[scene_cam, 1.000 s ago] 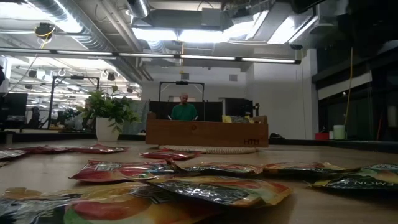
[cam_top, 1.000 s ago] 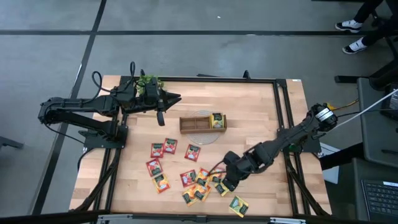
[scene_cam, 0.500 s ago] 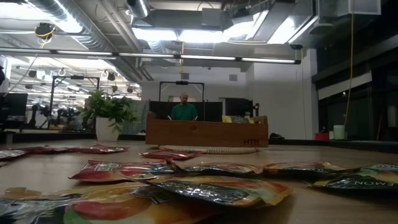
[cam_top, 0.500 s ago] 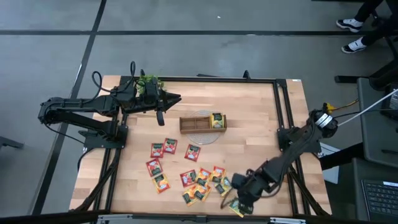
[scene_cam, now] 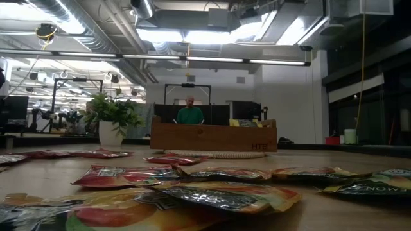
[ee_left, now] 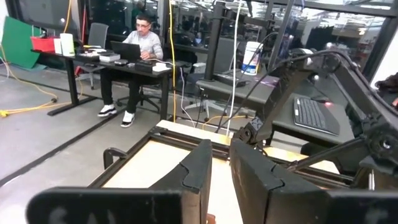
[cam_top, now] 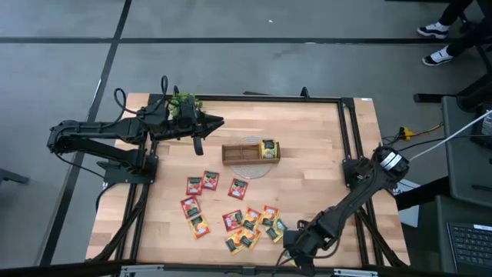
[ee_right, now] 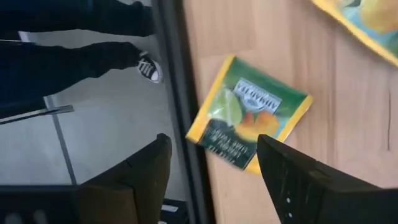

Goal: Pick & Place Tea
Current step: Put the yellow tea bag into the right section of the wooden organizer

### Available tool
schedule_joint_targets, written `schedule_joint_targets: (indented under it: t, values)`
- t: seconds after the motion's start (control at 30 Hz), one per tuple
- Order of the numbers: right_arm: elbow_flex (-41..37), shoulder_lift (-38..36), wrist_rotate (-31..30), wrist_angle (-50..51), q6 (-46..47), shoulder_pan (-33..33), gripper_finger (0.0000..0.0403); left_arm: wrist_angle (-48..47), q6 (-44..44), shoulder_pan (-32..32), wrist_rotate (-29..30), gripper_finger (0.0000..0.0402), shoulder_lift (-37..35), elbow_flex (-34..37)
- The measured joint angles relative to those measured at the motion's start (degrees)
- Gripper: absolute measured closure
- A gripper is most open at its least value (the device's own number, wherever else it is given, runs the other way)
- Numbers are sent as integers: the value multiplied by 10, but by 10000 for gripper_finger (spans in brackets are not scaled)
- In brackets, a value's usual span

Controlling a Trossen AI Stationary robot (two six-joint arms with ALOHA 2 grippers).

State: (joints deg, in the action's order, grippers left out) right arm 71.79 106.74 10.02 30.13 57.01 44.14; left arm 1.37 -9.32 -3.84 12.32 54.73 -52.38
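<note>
Dark right jaws stand wide apart and grip nothing; between them, flat on the tabletop [cam_top: 307,154] just beside its black edge rail [ee_right: 180,93], lies one yellow-green tea sachet [ee_right: 249,112]. The right arm [cam_top: 357,196] carries these jaws well in front of the wooden tray [cam_top: 250,151], low at the tabletop's near edge and past the tray's right end. Just beside them, toward the tray, is the main cluster of tea sachets [cam_top: 250,227], red, orange and yellow-green, several overlapping. Closer to the tray and off its left end lie a few loose red sachets [cam_top: 201,183]. One yellow-green sachet [cam_top: 268,148] sits in the tray's right-hand compartment.

Left jaws are nearly closed, only a narrow slit between them, and empty. The left arm [cam_top: 100,135] holds them off the tray's left end, toward the far edge, beside the potted plant [cam_top: 183,102]. Beyond the tray, seen level from the near edge, a person in a green top [scene_cam: 190,114] faces the tabletop.
</note>
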Motion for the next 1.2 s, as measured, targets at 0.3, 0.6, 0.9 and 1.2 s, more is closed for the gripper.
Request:
schedule_joint_targets:
  t: [0.3,0.6,0.9,1.2]
  values:
    - [0,48,2,1,-2,-2,143,-1,0,0,0,346,0,0]
    - [3,75,-7,13,14,-8,143,-4,0,0,0,350,0,0]
    - [2,78,-15,23,27,-13,248,-4,0,0,0,346,0,0]
    - [1,80,-51,20,27,-12,391,-4,0,0,0,347,0,0]
